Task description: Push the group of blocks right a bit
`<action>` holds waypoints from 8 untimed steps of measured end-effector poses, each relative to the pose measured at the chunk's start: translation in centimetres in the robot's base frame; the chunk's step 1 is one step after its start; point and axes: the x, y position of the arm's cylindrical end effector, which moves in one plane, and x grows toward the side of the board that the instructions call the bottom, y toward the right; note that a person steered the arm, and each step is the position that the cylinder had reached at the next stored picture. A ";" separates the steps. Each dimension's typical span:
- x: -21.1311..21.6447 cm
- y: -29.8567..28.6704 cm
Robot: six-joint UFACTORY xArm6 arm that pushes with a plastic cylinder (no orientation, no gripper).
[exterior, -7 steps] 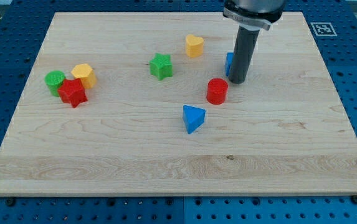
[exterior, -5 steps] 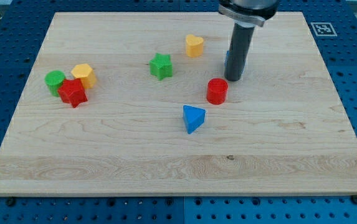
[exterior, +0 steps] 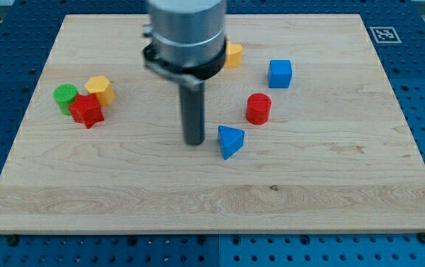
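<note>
A group of three blocks sits at the view's left: a green cylinder (exterior: 65, 95), a yellow hexagon (exterior: 99, 88) and a red star (exterior: 87, 110), all touching. My tip (exterior: 194, 141) stands near the board's middle, well to the right of that group and just left of a blue triangle (exterior: 230, 140). A red cylinder (exterior: 258, 108), a blue cube (exterior: 279, 73) and a yellow heart (exterior: 234, 54) lie further right. The rod and its housing hide the green star.
The wooden board (exterior: 331, 178) lies on a blue pegboard table. A black-and-white marker (exterior: 382, 33) sits at the board's top right corner.
My tip has moved left and down the view, from beside the blue cube to just left of the blue triangle. The blue cube now shows fully; the green star is now hidden.
</note>
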 end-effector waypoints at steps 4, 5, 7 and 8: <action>-2.5 -20.0; -5.5 -22.9; -8.0 -23.2; -6.9 -20.2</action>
